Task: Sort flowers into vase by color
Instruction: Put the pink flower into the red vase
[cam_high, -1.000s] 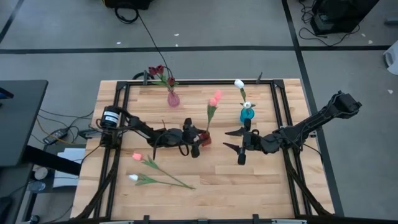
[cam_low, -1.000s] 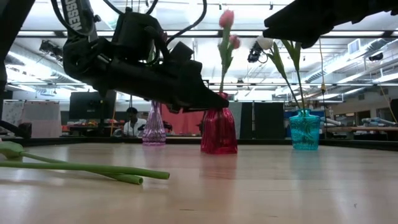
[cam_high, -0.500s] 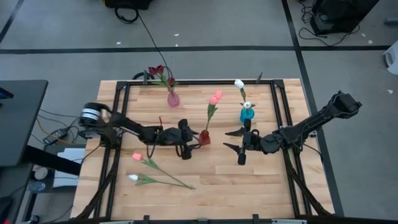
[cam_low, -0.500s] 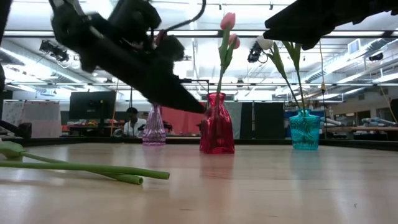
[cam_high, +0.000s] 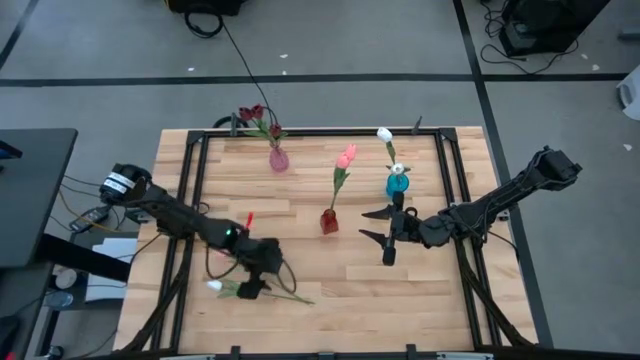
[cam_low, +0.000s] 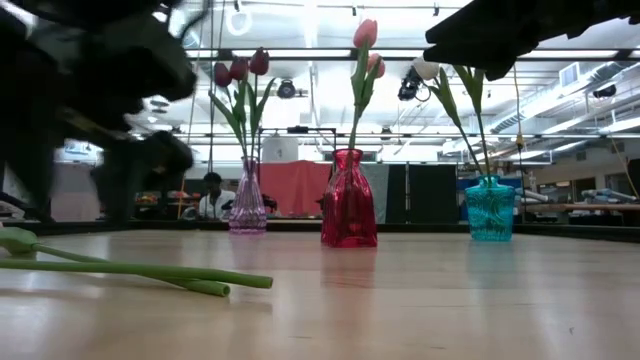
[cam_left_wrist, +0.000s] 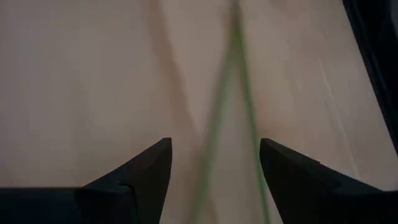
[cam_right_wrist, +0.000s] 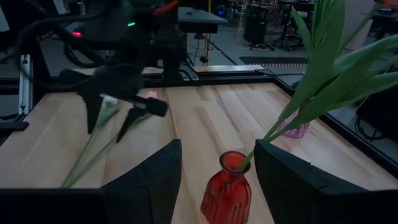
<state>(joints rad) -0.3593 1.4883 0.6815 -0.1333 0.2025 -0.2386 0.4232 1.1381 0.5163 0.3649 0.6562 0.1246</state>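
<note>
Two tulips lie flat on the table near its left near corner, one white-headed (cam_high: 214, 286), their long green stems (cam_low: 140, 268) crossing. My left gripper (cam_high: 252, 282) hangs open over them, pointing down; in its wrist view the blurred stems (cam_left_wrist: 219, 124) run between the two fingers (cam_left_wrist: 144, 171) without touching them. Dark maroon tulips stand in a pale pink vase (cam_high: 278, 158), pink ones in a red vase (cam_high: 328, 221), and a white one in a teal vase (cam_high: 397, 185). My right gripper (cam_high: 372, 226) waits open, right of the red vase (cam_right_wrist: 227, 190).
The three vases stand in a loose row across the table's middle and far part (cam_low: 248, 205) (cam_low: 350, 210) (cam_low: 490, 208). A black frame rail (cam_high: 190, 200) runs along the table's sides. Bare wood (cam_high: 400, 290) lies along the near edge. A person sits in the room behind (cam_low: 212, 195).
My left arm has swung away from the red vase toward the table's near left corner and tipped downward, ending over the two lying tulips. The tulips and vases have stayed in place.
</note>
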